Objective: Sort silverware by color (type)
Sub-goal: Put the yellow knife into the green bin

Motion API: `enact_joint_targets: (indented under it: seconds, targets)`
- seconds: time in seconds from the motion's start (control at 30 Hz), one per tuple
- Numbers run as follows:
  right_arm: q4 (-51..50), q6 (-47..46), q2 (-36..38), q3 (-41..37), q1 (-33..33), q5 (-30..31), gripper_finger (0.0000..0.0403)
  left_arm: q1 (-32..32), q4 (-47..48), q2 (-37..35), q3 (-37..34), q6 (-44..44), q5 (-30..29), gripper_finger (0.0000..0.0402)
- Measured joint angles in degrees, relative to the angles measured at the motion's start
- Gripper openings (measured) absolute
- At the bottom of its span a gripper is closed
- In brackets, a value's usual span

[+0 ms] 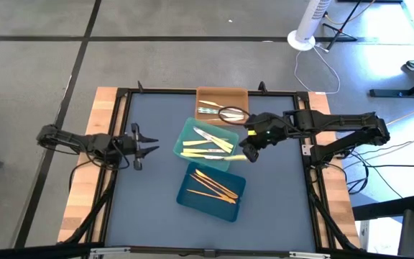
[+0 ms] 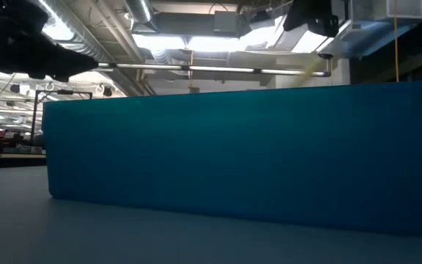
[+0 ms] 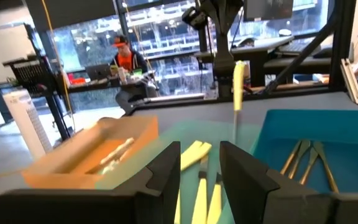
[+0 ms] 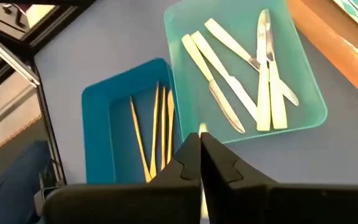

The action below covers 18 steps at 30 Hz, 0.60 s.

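Note:
My right gripper (image 1: pixel 252 146) is shut on a pale yellow utensil (image 1: pixel 238 157), above the right edge of the teal-green tray (image 1: pixel 192 131). That tray holds several pale yellow utensils (image 4: pixel 229 81). The blue tray (image 1: pixel 192 198) holds orange-tan utensils (image 1: pixel 216 187). The orange tray (image 1: pixel 221 94) holds silver-grey utensils (image 1: pixel 208 110). My left gripper (image 1: pixel 149 148) waits open over the table's left half, left of the trays. In the low view the blue tray's wall (image 2: pixel 233 147) hides the table behind it. My right gripper pinches the pale yellow utensil between its two fingers near its upper end (image 3: pixel 237 70), coming from above. The fingers (image 4: pixel 188 163) hide the exact place of contact in the right wrist view. The utensil hangs below them, close to upright, lifted clear (image 2: pixel 310 70).
The three trays stand close together along the table's middle, orange farthest, blue nearest. A black cable loop shows over the orange tray. A black frame (image 1: pixel 121 93) borders the table. Bare grey surface (image 1: pixel 279 201) lies near and right. A person (image 3: pixel 126 59) sits beyond.

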<state>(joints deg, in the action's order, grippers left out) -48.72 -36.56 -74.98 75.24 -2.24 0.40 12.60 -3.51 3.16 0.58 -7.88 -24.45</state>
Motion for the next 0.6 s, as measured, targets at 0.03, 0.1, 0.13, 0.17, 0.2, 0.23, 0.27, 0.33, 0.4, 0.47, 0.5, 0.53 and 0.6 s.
enact_joint_targets:
  seconds: [0.03, 0.1, 0.13, 0.17, 0.2, 0.23, 0.27, 0.33, 0.4, 0.47, 0.5, 0.53, 0.6]
  targets:
    - [0.25, 0.00, 0.00, 0.00, 0.00, 0.01, 0.0002, 0.00, 0.00, -0.56, 0.00, -0.51, -0.02, 0.0105]
    - [0.36, 0.00, -0.02, 0.00, 0.00, 0.51, 0.0002, 0.00, 0.00, -1.48, 0.00, -1.20, 0.04, 0.0105]
    - [0.29, 0.02, 0.00, 0.00, 0.00, 0.74, 0.0002, 0.00, -0.01, -1.80, 0.00, -1.33, 0.05, 0.0105]
    - [0.23, 0.02, 0.00, 0.00, 0.00, 1.10, 0.0002, 0.00, 0.00, -1.91, 0.00, -1.35, 0.05, 0.0105]
    - [0.23, 0.02, 0.00, 0.00, 0.00, 1.17, 0.0002, 0.00, 0.02, -1.93, 0.00, -1.37, 0.05, 0.0105]
    - [0.23, 0.02, -0.02, 0.00, 0.00, 1.46, 0.0002, 0.00, 0.02, -1.93, 0.00, -1.37, 0.11, 0.0105]
    - [0.23, 0.02, 0.00, 0.00, 0.00, 1.51, 0.0001, 0.00, 0.02, -1.95, 0.00, -1.37, 0.09, 0.0105]
    - [0.23, 0.02, 0.00, 0.00, 0.00, 1.51, 0.0001, 0.00, 0.02, -1.95, 0.00, -1.37, 0.11, 0.0105]
    - [0.22, 0.02, -0.01, 0.00, 0.00, 1.51, 0.0001, 0.00, 0.02, -1.94, 0.00, -1.36, 0.11, 0.0105]
    - [0.21, 0.02, -0.02, 0.00, 0.00, 1.51, 0.0001, 0.00, 0.02, -1.93, 0.00, -1.32, 0.11, 0.0105]
    - [0.21, 0.02, 0.00, 0.00, 0.00, 1.51, 0.0001, 0.00, 0.02, -1.93, 0.00, -1.31, 0.11, 0.0105]
    - [0.21, 0.02, -0.01, 0.00, 0.00, 1.51, 0.0001, 0.00, 0.02, -1.93, 0.00, -1.33, 0.11, 0.0105]
    - [0.21, 0.02, 0.00, 0.00, 0.00, 1.51, 0.0000, 0.00, 0.02, -1.93, 0.00, -1.31, 0.11, 0.0105]
